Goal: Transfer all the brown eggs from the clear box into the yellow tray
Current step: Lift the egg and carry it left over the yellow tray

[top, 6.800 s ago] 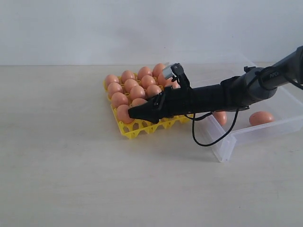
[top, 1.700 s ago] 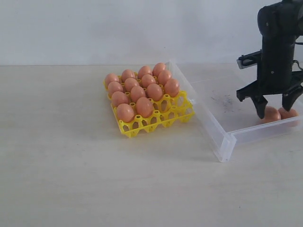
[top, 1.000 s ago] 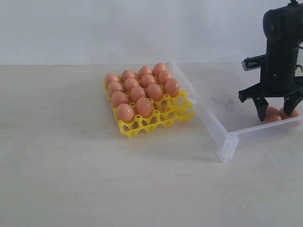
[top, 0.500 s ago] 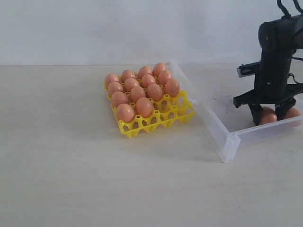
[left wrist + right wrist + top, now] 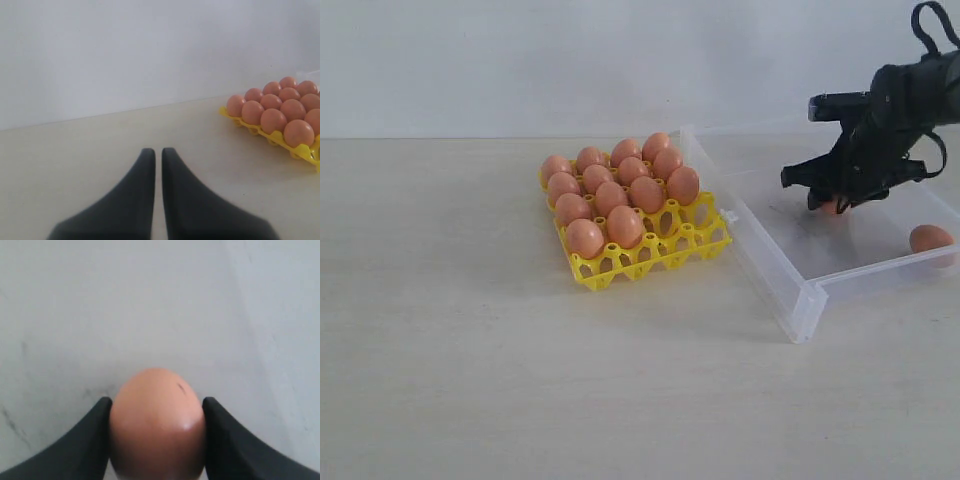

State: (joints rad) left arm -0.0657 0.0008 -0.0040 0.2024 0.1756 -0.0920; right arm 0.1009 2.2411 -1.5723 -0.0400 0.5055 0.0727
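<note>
Exterior view: pale surface point(image 5: 470, 380) carries clear box point(image 5: 775, 285) at right, yellow tray point(image 5: 650, 262) just beside its left wall. Tray holds brown eggs point(image 5: 610, 197) in most cups; cups at near corner by the box stand empty. Right arm point(image 5: 910, 95) reaches over the box. Right fingers point(image 5: 95, 440) clamped on one egg point(image 5: 157, 422), a finger each side, over the smudged floor. Second egg point(image 5: 930, 238) lies in the box against its near wall. Left fingers point(image 5: 135, 195) pressed together, empty, over bare surface, apart from the tray.

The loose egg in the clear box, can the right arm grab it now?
Probably not now: the right gripper holds another egg. The loose egg lies uncovered in the open clear box, so with free jaws nothing seems to block it.
</note>
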